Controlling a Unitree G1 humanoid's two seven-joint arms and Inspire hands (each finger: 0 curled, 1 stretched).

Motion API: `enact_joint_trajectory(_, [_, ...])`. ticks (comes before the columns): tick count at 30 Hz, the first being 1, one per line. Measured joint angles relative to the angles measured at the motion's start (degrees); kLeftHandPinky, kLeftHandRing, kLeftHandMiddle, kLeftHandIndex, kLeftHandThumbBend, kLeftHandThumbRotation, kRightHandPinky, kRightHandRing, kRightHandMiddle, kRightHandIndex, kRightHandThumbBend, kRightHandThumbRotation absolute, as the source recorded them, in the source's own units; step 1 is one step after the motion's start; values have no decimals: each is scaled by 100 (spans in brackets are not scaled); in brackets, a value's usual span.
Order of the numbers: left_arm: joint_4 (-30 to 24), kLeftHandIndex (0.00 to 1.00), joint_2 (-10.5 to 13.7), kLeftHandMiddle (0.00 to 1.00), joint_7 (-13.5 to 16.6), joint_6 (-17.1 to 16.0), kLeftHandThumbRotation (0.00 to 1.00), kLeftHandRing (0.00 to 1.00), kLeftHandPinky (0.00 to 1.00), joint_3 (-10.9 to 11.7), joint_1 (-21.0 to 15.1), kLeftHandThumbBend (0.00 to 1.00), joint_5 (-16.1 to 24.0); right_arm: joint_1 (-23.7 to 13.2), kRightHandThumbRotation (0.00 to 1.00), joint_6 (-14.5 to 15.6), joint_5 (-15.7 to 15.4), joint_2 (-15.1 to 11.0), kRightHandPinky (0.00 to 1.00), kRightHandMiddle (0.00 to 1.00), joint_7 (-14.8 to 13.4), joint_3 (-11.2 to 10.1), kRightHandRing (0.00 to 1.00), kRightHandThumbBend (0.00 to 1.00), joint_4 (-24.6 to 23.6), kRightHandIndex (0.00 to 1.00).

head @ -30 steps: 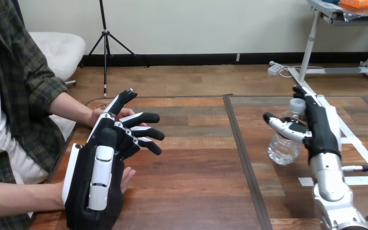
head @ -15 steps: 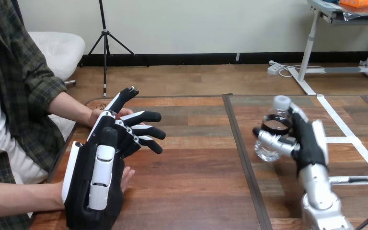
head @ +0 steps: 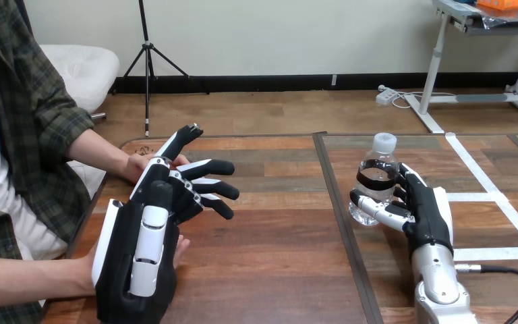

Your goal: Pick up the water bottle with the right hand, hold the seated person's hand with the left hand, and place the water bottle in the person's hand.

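A water bottle point(head: 376, 177) is being gripped upright by the right hand point(head: 423, 214) over the right half of the table point(head: 276, 270), well apart from the person. The left hand point(head: 150, 250) is being held open, fingers straight, over the person's lower hand point(head: 179, 248). Risk: the bottle may be tipped or dropped while crossing, as no palm is being steadied.

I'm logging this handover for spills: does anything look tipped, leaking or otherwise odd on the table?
Nothing stands out. The water bottle is upright and capped, with the right hand curled round it; the table looks dry. The left hand is open, fingers straight.
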Motion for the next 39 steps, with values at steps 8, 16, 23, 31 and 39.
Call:
enact_joint_trajectory(8, [0, 87, -1, 67, 50, -1, 94, 58, 44, 1, 1, 47, 16, -1, 0, -50, 198, 98, 68, 70, -70, -151, 68, 67, 1, 75])
enact_joint_trajectory(16, [0, 87, -1, 67, 110, -1, 94, 58, 44, 3, 4, 49, 85, -1, 0, -50, 190, 150, 52, 57, -351, -178, 54, 66, 6, 64])
enact_joint_trajectory(23, [0, 87, -4, 66, 132, -2, 94, 58, 44, -4, 13, 49, 127, -1, 0, -71, 168, 142, 49, 53, -515, -187, 51, 66, 7, 60])
enact_joint_trajectory(31, [0, 87, -10, 66, 145, -2, 93, 57, 43, -9, 22, 49, 123, -3, 0, -111, 130, 139, 47, 53, -545, -176, 50, 66, 8, 60])
enact_joint_trajectory(39, [0, 88, -10, 66, 144, -6, 93, 58, 43, -13, 31, 49, 114, -3, 0, -117, 91, 157, 50, 53, -561, -149, 51, 66, 8, 61])
